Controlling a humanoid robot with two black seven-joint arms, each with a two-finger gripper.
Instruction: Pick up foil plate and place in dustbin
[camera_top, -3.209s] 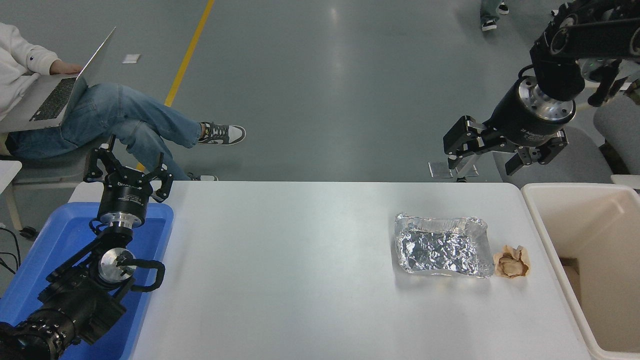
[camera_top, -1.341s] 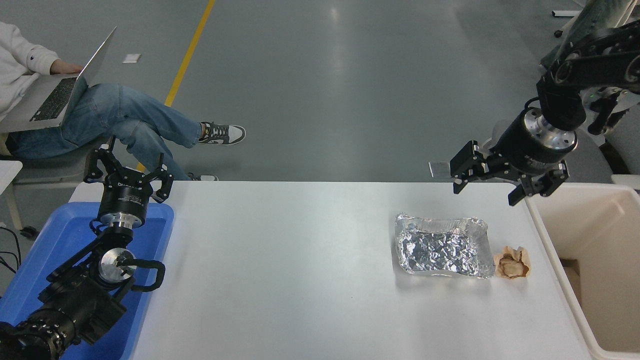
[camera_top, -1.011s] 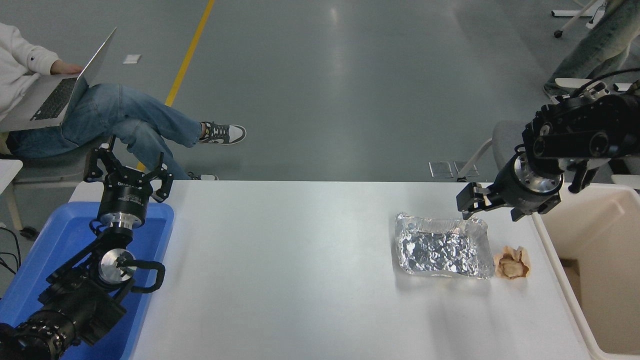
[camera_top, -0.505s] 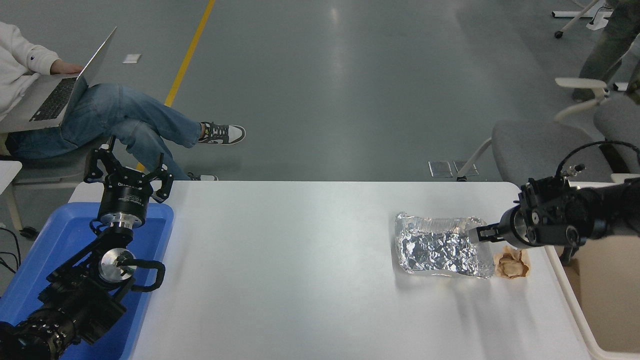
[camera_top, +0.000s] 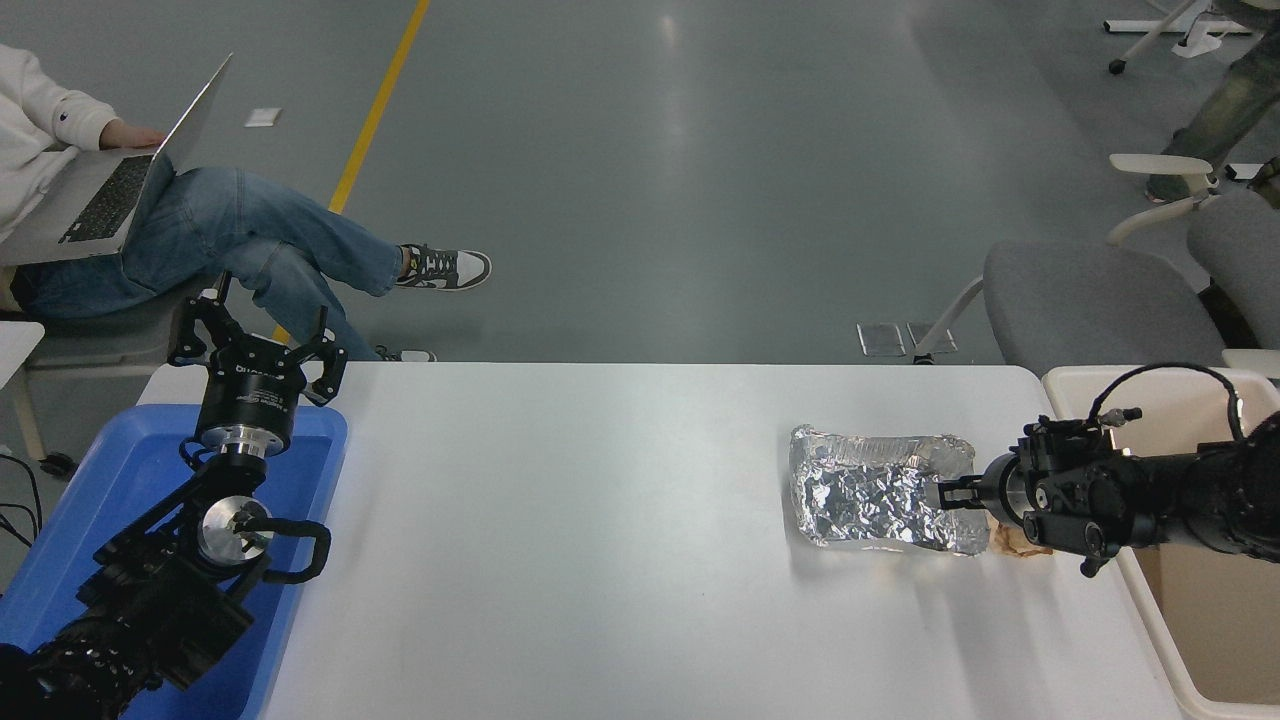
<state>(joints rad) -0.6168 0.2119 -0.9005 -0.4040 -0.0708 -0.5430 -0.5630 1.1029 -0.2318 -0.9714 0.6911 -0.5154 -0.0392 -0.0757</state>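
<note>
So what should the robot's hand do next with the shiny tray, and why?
Probably close its fingers on the foil plate's right rim. The right gripper has reached in low from the right, its fingers straddling that edge of the foil plate, which still lies flat on the table. The dustbin waits just to the right. The left gripper is parked above the blue tray.

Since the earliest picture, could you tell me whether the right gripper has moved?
Yes. The right gripper came down from beyond the table's far edge to the foil plate's right rim.
</note>
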